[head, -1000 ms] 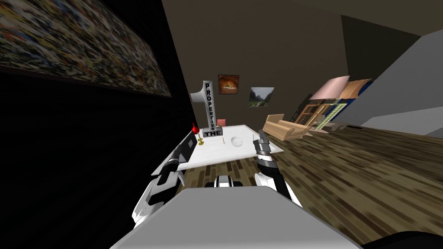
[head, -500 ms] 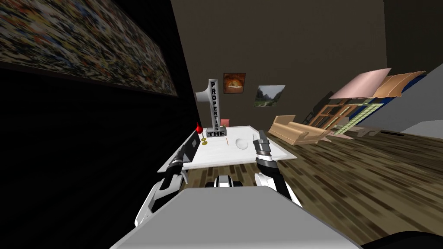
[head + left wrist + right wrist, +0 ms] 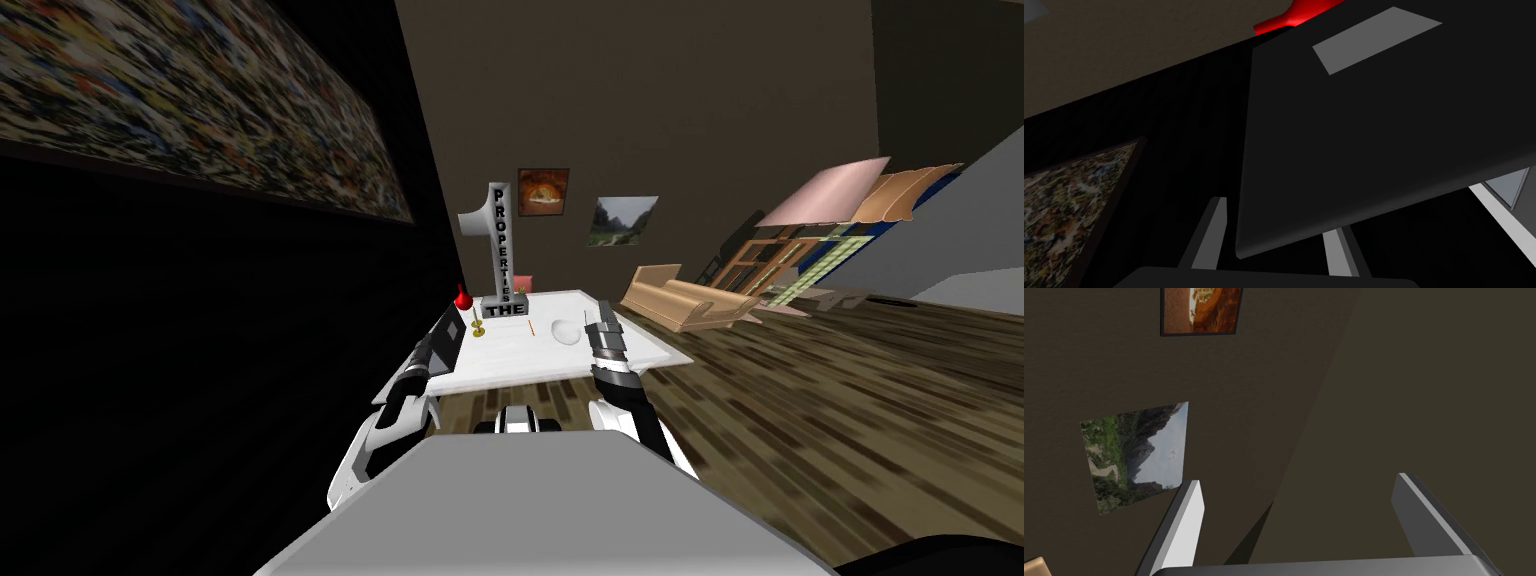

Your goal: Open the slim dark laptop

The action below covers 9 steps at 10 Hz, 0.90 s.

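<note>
The dark laptop [image 3: 447,338] stands at the left edge of the white table [image 3: 540,362], its lid raised steeply. In the left wrist view the lid's black back [image 3: 1384,130], with a grey rectangle on it, slants over my left gripper [image 3: 1274,240]. That gripper is open: one finger [image 3: 1211,232] stands just outside the lid's lower corner and the other finger [image 3: 1339,252] is partly hidden behind the lid's edge. In the head view the left gripper [image 3: 425,355] sits at the lid's near end. My right gripper [image 3: 603,318] is open and holds nothing, raised over the table's right side.
On the table stand a grey "1" statue [image 3: 500,260], a red vase, a gold candlestick, a white bowl [image 3: 565,330], a pencil [image 3: 533,327] and a pink object [image 3: 522,284]. A black area lies left of the table. A wooden sofa [image 3: 680,298] is right of the table, at the back.
My head view has swung slightly. My left hand has reached further along the laptop, and the lid stands a little more upright. The right arm has kept its pose.
</note>
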Tool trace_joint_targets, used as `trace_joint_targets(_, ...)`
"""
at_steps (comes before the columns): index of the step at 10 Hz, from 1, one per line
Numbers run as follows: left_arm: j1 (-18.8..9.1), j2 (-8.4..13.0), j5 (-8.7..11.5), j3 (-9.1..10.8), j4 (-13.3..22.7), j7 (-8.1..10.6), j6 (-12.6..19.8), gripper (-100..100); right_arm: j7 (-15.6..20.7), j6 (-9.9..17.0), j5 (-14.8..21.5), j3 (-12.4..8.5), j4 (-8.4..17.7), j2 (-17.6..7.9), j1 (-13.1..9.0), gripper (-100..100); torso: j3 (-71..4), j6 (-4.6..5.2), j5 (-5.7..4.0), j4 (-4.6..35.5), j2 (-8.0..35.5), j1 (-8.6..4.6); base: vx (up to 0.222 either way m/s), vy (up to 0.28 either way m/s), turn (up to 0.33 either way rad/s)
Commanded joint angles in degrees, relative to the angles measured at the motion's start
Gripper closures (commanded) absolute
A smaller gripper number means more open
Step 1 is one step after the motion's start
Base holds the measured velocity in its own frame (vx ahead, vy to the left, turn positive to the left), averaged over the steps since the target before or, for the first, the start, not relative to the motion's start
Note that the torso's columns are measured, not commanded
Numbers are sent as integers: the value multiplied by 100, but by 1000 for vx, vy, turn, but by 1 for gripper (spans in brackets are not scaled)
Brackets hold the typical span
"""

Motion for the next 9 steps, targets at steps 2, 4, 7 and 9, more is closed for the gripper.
trace_joint_targets(2, 16, -154, 304, -81, -180, 317, 531, 100, 0, 0, 0, 0, 0, 0, 0, 0, -1, 6, -6, 2, 0, -14, -10, 130, -1)
trace_joint_targets(4, -11, -153, 338, -87, -212, 340, 552, 100, 0, 0, 0, 0, 0, 0, 0, 0, -7, 25, -19, 7, -6, -43, -7, 98, 4)
trace_joint_targets(7, -50, 193, 316, 26, 165, 943, 463, 100, 0, 0, 0, 2, 0, 2, -1, 0, -18, 60, -18, -10, -30, -90, -45, -13, -94)
trace_joint_targets(9, -87, 538, 285, 133, 539, 1272, 351, 100, 0, 0, 0, 2, 0, 2, -2, 0, -23, 71, -11, -12, -39, -71, -49, -30, -152)
